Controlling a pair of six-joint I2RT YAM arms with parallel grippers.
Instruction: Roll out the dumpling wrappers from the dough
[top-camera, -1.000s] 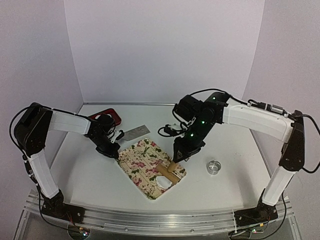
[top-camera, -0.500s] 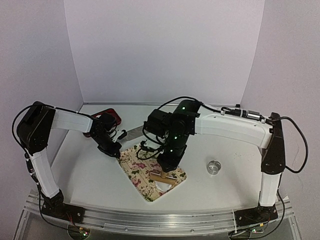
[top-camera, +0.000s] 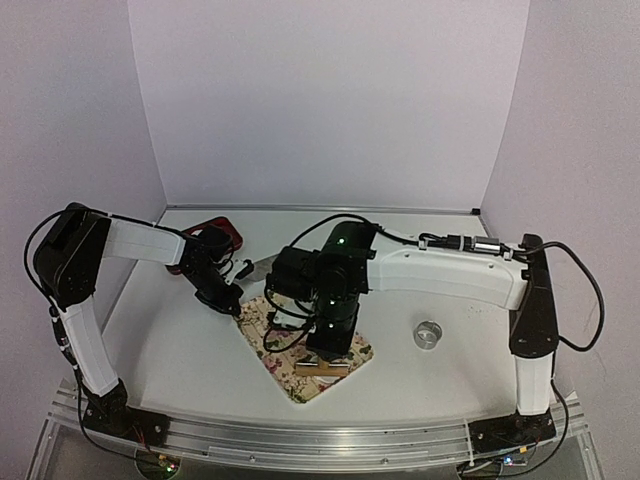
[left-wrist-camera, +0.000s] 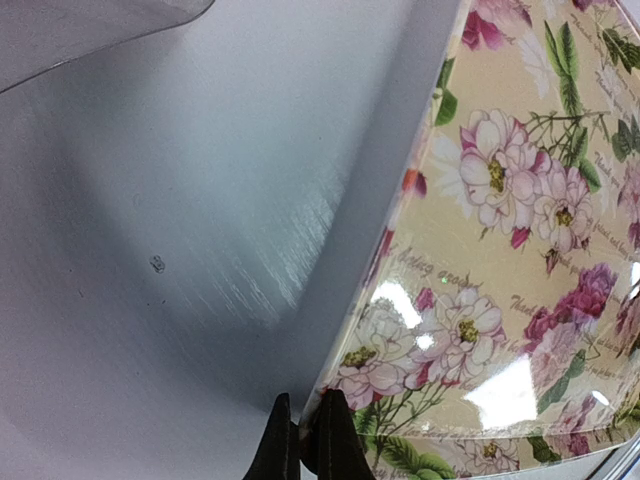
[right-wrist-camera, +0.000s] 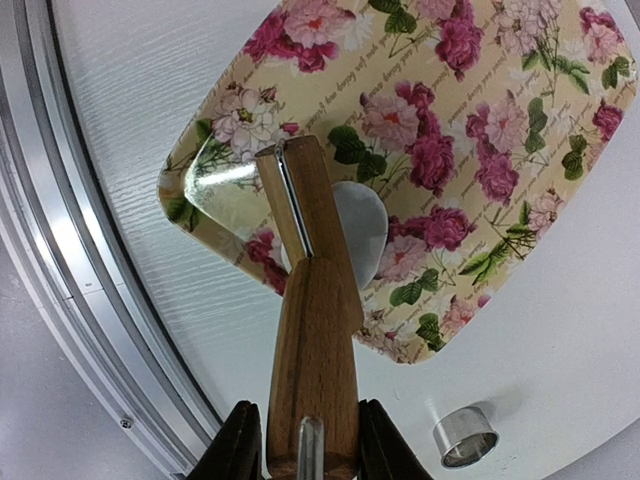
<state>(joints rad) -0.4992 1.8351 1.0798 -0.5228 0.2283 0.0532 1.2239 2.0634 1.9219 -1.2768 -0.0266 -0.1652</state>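
Observation:
A floral cutting board (top-camera: 285, 318) lies in front of the arms. At its near corner is the dough (right-wrist-camera: 362, 232), a flattened white piece showing to the right of the roller. My right gripper (right-wrist-camera: 308, 420) is shut on the handle of a wooden rolling pin (right-wrist-camera: 310, 300), whose roller lies on the dough. In the top view my right gripper (top-camera: 328, 338) hangs over that corner, with the rolling pin (top-camera: 322, 367) just below it. My left gripper (left-wrist-camera: 305, 410) is shut on the edge of the cutting board (left-wrist-camera: 500, 250) at its left corner. The dumpling wrappers are out of view.
A metal ring (top-camera: 428, 334) stands on the table right of the board and also shows in the right wrist view as the metal ring (right-wrist-camera: 465, 437). A red holder (top-camera: 215, 235) and a metal scraper (top-camera: 270, 265) lie behind the board. The table's metal front rail (right-wrist-camera: 60, 260) runs close to the board.
My right arm has swung left and toward the near edge, carrying the rolling pin from a diagonal lie to across the dough at the board's near corner. The left arm has not moved.

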